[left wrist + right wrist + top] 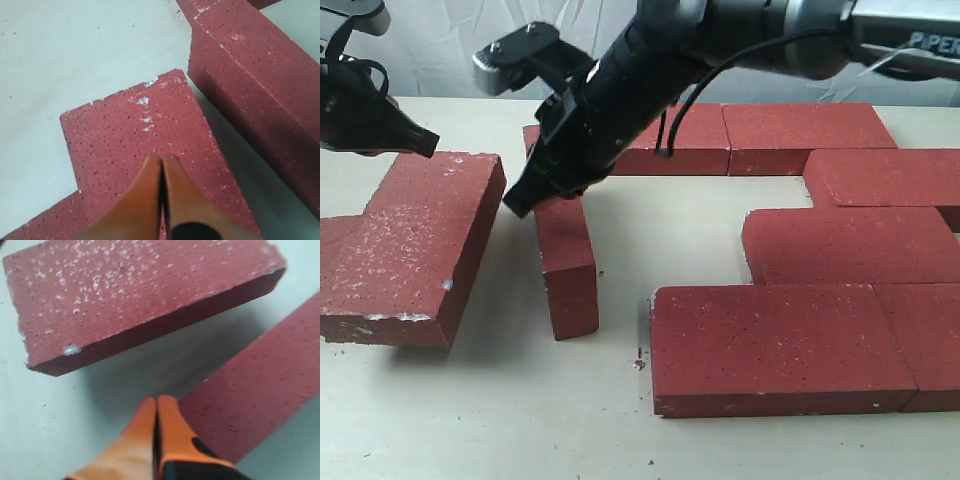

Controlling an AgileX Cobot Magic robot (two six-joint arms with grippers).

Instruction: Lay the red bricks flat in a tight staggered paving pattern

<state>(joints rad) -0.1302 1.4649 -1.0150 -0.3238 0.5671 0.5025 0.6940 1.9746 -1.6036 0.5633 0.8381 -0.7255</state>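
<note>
The pale bench [470, 420] fills the exterior view from the lower edge up to a white backdrop. The largest group of red bricks [770, 345] lies flat on the right half of the frame. Two sit end to end along the top centre, one is at the right edge below them, one is in the middle right, and two more sit end to end along the lower right. Their rows are offset from one another, and a bare patch of bench is open in the centre between them.

At the left of the frame the left pair of bricks [420, 230] forms a stepped shape. One is at the lower left corner and the other is set further up and to the right. Both are dusted with white speckles and chipped pale at the near corner.

Between the two groups, in the centre left, the brick on edge [565, 265] stands on its long narrow side and runs away from the camera. It stands apart from the bricks on either side.

The black right arm [650, 70] slants down from the upper right across the top row. The right tool [517, 205] [156, 402] has its orange fingers pressed together on nothing. Its tip is at the far top corner of the brick on edge; whether it touches, I cannot tell.

The left tool [428, 143] [161, 162], at the upper left, is likewise closed tight and empty. It is poised over the top face of the left pair.
</note>
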